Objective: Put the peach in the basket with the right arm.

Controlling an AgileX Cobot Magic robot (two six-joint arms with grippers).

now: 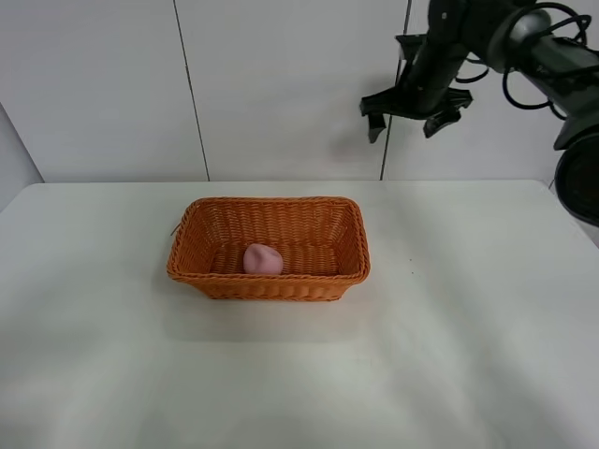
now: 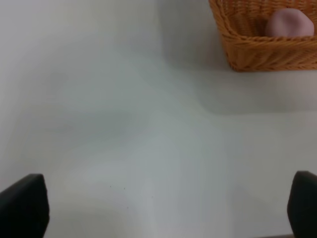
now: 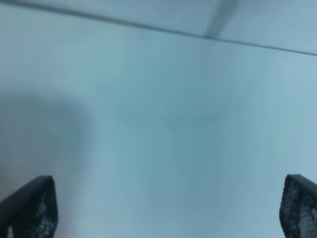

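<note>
The right arm (image 1: 524, 37) is up high at the back of the table (image 1: 449, 355), and its claw (image 1: 404, 122) hangs in front of the white wall (image 1: 281, 84), well clear of everything. The two fingers are spread wide with nothing between them. The wrist camera on that arm shows the same thing: a dark fingertip (image 3: 29, 208) at each edge of its picture and only pale, blurred table top in the gap.

The peach (image 1: 263, 259) is far below that claw and off toward the other arm's side. It lies inside the basket (image 1: 271, 285), on the basket floor, close to the long wall that faces the front of the table. It is a small pale-pink lump and takes up little of the space inside. The basket sits flat on the table, well apart from the claw, with its long sides running across the table.

The left claw (image 2: 163, 208) does not show from the high camera. In its own wrist picture, its two dark fingers sit at the far edges, spread wide, with bare table between them. Out ahead of that claw and off to one side, a corner of the basket comes into view, and the top of the peach peeks over the braided rim. The left claw touches neither.
</note>
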